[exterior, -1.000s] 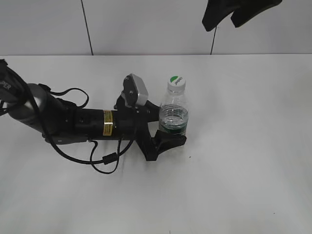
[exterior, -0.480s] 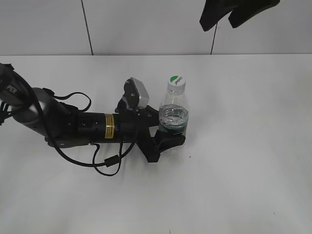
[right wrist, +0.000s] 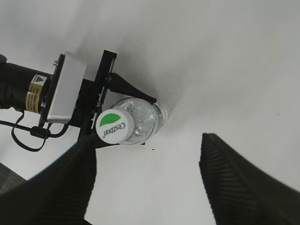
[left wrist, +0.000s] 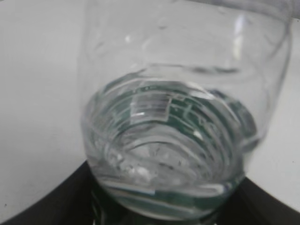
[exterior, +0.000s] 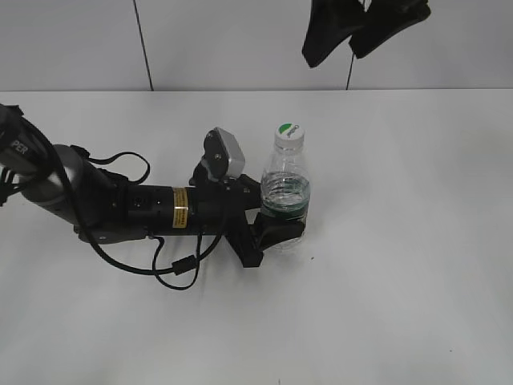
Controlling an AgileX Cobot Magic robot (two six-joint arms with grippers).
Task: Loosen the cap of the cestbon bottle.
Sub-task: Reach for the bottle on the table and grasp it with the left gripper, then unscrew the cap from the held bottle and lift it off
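Note:
The cestbon bottle point(exterior: 285, 192) stands upright on the white table, clear with a dark green label band low down. Its white and green cap point(exterior: 289, 135) is on the neck. My left gripper point(exterior: 276, 228) lies low along the table from the left, shut on the bottle's lower body; the bottle point(left wrist: 178, 126) fills the left wrist view. My right gripper point(exterior: 353, 32) hangs open high above the table, up and right of the cap. In the right wrist view the cap point(right wrist: 115, 126) sits near the left finger point(right wrist: 56, 187), just inside the open gap point(right wrist: 150, 187).
The left arm point(exterior: 120, 204) with its loose black cable point(exterior: 172, 265) lies across the table's left half. The table's back edge meets a white panelled wall point(exterior: 240, 48).
My right gripper has moved left along the top of the view, closer to a spot above the bottle. The left gripper and bottle have barely shifted.

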